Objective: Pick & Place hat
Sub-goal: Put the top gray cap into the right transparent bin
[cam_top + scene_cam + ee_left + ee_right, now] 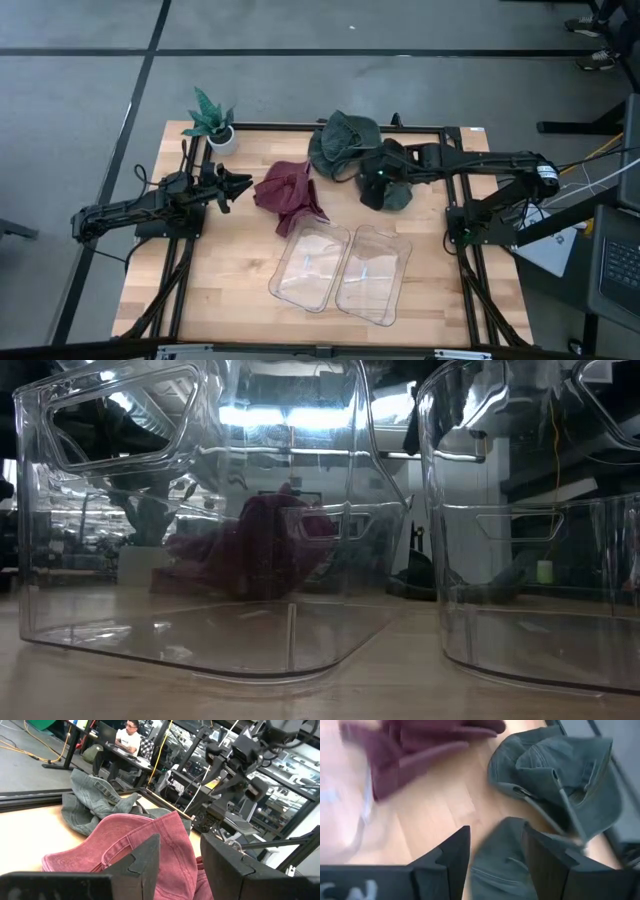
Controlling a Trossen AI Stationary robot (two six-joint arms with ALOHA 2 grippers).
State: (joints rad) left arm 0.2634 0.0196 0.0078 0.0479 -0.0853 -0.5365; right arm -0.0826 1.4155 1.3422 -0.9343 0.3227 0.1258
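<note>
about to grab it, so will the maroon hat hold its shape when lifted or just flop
The maroon hat lies crumpled in folds on the table, so it will probably sag and drape from whichever point is pinched. The washed fabric looks soft and thin, so it is likely light. A push would probably bunch it up, not slide it whole.

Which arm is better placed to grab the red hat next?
Left. The left gripper sits just beside the red hat, its fingers open and aimed at it. The right gripper hovers over a green hat, farther from the red one.
</note>
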